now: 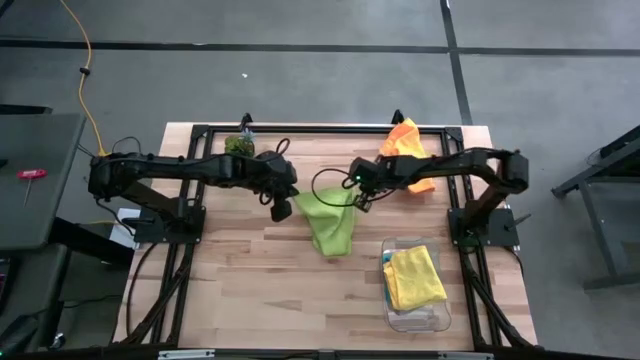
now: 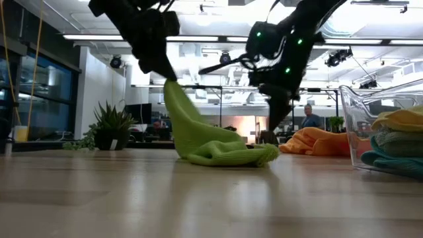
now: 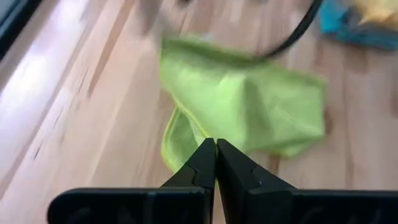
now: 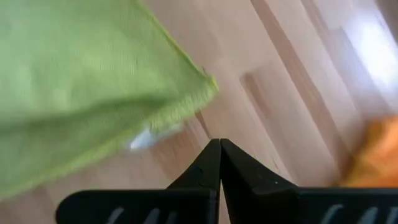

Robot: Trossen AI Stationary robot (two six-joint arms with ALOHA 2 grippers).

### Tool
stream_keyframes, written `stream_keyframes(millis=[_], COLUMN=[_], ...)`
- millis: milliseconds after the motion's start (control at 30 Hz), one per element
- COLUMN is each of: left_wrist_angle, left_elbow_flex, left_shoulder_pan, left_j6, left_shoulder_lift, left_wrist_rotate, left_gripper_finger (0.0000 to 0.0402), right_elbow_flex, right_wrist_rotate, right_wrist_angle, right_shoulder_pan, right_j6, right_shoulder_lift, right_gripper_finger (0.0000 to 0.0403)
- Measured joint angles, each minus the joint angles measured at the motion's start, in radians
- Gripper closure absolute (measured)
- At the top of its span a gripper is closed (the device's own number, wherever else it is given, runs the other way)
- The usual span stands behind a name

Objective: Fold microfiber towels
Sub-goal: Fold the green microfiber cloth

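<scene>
The lime green towel (image 1: pixel 331 224) lies bunched at the table's middle, with its left corner raised off the wood (image 2: pixel 173 99). My left gripper (image 1: pixel 283 209) is shut on that corner. My right gripper (image 1: pixel 361 197) is shut and empty, just above the towel's far right corner (image 4: pixel 205 84). The orange towel (image 1: pixel 405 152) lies crumpled at the far right. The yellow towel (image 1: pixel 413 276) lies above the teal one (image 2: pixel 390 162) in the clear bin (image 1: pixel 432 318). A grey towel shows between them. My left gripper pinches the lime green towel's hemmed corner (image 3: pixel 194 132) between its two fingertips (image 3: pixel 205 163), slanting down from the table's left. The corner is lifted, and the cloth slopes down from it (image 2: pixel 182 122). The rest of the towel lies heaped on the table (image 2: pixel 228 155).
A small dark-green plant clump (image 1: pixel 238 143) sits at the far edge behind my left arm. The clear bin stands at the near right. Bare wood (image 1: pixel 260 290) stretches across the near left of the table.
</scene>
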Motion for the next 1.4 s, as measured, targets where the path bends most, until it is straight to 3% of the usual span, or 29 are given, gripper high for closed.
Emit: stream_keyframes(millis=[100,200,400,500,600,933,1167,1400], left_wrist_angle=[-0.018,-0.019,-0.012,-0.012,-0.003,0.018,0.019,0.019], left_elbow_flex=[-0.001,-0.001,0.0,0.0,0.0,0.0,0.0,0.0], left_shoulder_pan=[0.017,0.021,0.02,0.02,0.02,0.02,0.02,0.02], left_j6=[0.001,0.008,0.008,0.001,0.0,-0.001,-0.001,-0.002], left_shoulder_lift=[-0.013,-0.019,-0.028,-0.029,-0.029,-0.029,-0.029,-0.029], left_wrist_rotate=[-0.002,0.0,0.001,0.001,0.001,0.001,0.001,0.001], left_gripper_finger=[0.0401,0.0401,0.0401,0.0401,0.0401,0.0401,0.0401,0.0401], right_elbow_flex=[-0.006,-0.059,-0.252,-0.278,-0.242,0.083,0.222,0.226], right_wrist_rotate=[0.009,0.003,-0.023,-0.079,-0.093,-0.043,0.049,0.052], right_wrist_angle=[-0.082,-0.026,0.357,0.493,0.442,0.156,-0.04,-0.032], right_shoulder_pan=[0.0,0.0,-0.01,-0.037,-0.061,-0.072,-0.042,-0.017], right_j6=[0.001,0.058,0.304,0.379,0.398,0.406,0.438,0.485], right_shoulder_lift=[-0.057,-0.118,-0.243,-0.255,-0.216,0.087,0.222,0.255], right_gripper_finger=[0.0403,0.0403,0.0402,0.04,0.0377,0.0224,0.0211,0.0211])
